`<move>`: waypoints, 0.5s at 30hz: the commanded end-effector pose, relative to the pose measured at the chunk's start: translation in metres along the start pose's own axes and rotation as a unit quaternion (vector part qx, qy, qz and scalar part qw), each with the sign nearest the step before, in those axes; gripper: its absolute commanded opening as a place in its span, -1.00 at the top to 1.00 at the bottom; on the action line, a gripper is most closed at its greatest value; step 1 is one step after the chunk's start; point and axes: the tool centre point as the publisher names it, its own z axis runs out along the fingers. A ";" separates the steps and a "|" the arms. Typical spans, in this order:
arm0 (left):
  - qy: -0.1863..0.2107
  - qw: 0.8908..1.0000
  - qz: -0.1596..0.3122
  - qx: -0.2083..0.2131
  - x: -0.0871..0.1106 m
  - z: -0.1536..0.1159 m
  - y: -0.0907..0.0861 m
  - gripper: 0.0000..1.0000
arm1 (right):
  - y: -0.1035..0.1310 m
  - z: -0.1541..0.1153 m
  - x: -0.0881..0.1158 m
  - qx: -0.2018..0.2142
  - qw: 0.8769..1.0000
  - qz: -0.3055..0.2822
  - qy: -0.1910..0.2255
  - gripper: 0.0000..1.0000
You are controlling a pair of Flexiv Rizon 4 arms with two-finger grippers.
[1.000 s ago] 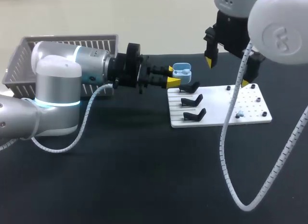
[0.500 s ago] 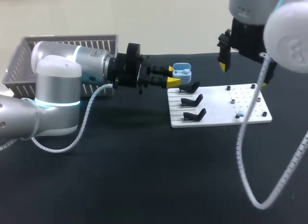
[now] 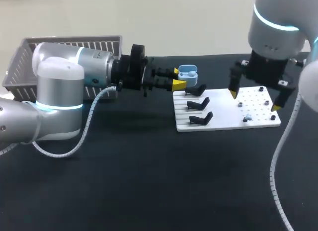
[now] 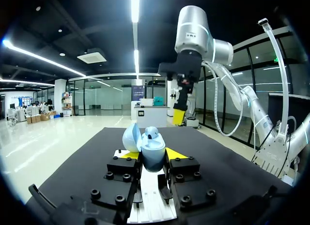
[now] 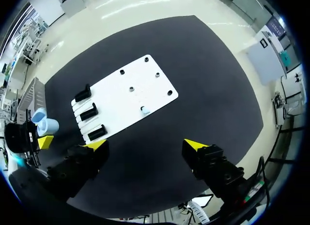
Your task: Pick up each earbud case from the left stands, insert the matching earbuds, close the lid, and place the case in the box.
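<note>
A light blue earbud case point(image 3: 187, 71) with its lid open is held in the air just beyond the white board's point(image 3: 223, 111) far left corner; my left gripper point(image 3: 176, 78) is shut on it. In the left wrist view the case point(image 4: 153, 151) stands upright between the yellow tips, with something small and rounded in it. Three black stands point(image 3: 198, 103) line the board's left side, all bare. My right gripper point(image 3: 254, 101) hangs open over the board's right half, near a small pale blue earbud point(image 3: 247, 118). Seen from the right wrist, the earbud point(image 5: 144, 109) lies ahead of the open gripper point(image 5: 145, 145).
A grey slatted basket point(image 3: 64, 46) stands at the back left, behind my left arm. Small black pegs point(image 3: 268, 102) dot the board's right half. The dark tabletop point(image 3: 149, 181) spreads in front of the board.
My right arm has come down and moved right, from high above the board's middle to just over its right half. The left arm and the case have kept still.
</note>
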 end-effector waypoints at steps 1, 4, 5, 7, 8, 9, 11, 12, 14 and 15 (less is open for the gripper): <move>-0.001 1.000 0.002 -0.003 0.001 0.000 -0.001 1.00 | -0.004 0.017 -0.008 -0.012 1.000 -0.002 0.012 -1.00; -0.001 1.000 0.002 -0.003 0.001 0.000 -0.001 1.00 | -0.003 0.026 -0.010 -0.008 1.000 -0.007 0.018 -1.00; -0.001 1.000 0.002 -0.003 0.001 0.000 -0.001 1.00 | -0.003 0.028 -0.011 -0.006 1.000 -0.006 0.017 -1.00; -0.001 1.000 0.002 -0.003 0.001 0.000 -0.001 1.00 | -0.004 0.031 -0.014 -0.008 1.000 -0.004 0.018 -1.00; -0.001 1.000 0.002 -0.003 0.001 0.000 -0.001 1.00 | -0.004 0.033 -0.016 -0.009 1.000 -0.002 0.018 -0.92; -0.001 1.000 0.002 -0.003 0.001 0.000 -0.001 1.00 | -0.004 0.036 -0.017 -0.009 1.000 -0.001 0.018 -0.75; -0.001 1.000 0.002 -0.003 0.001 0.000 -0.001 1.00 | -0.003 0.042 -0.019 -0.010 1.000 0.006 0.021 -0.69; -0.001 1.000 0.002 -0.003 0.001 0.000 -0.001 1.00 | -0.004 0.045 -0.020 -0.012 1.000 0.013 0.024 -0.74; -0.001 1.000 0.002 -0.003 0.001 0.000 -0.001 1.00 | -0.004 0.050 -0.021 -0.013 0.999 0.024 0.027 -0.33; -0.001 1.000 0.002 -0.003 0.001 0.000 -0.001 1.00 | -0.005 0.052 -0.022 -0.015 0.999 0.026 0.030 -0.18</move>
